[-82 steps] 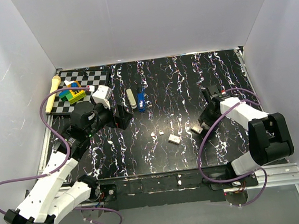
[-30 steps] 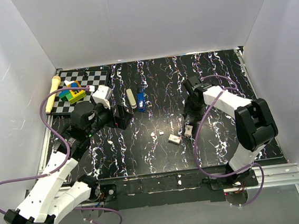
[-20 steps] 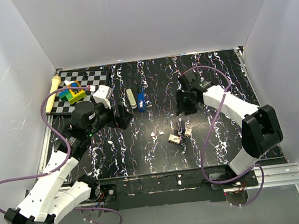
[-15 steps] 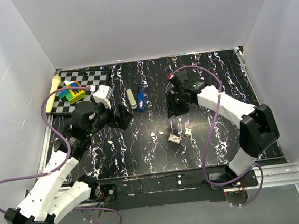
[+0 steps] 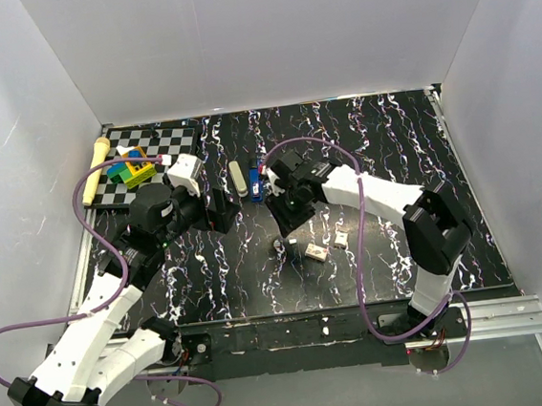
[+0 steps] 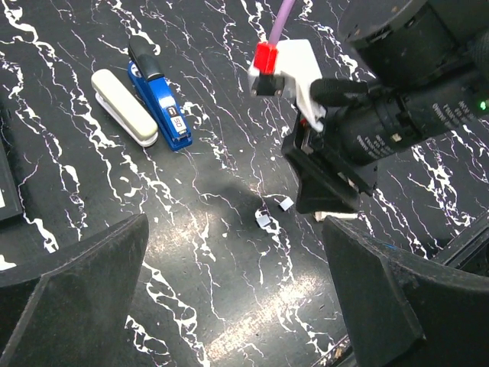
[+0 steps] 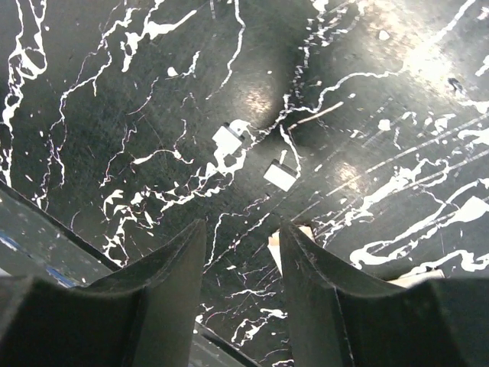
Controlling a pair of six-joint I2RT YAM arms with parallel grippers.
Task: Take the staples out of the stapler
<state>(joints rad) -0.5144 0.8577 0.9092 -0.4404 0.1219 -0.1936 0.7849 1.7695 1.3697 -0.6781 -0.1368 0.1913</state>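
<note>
From above, the left gripper hangs over the left half of the table, jaws spread wide and holding nothing. The right gripper reaches across to the middle of the table, pointing down. The staples lie as a few pale bits on the surface just nearer the front edge than this gripper. A blue stapler and a white stapler lie side by side towards the back edge. A checkered board sits in the back left corner.

The left wrist view shows the left gripper fully spread, with bare surface between its fingers. Two staples lie just beside the tip of the right gripper. The blue stapler lies just beside the white stapler.

The right wrist view shows the right gripper part open and gripping nothing. Its fingers are above the surface. Two staples lie just beyond the fingertips.
</note>
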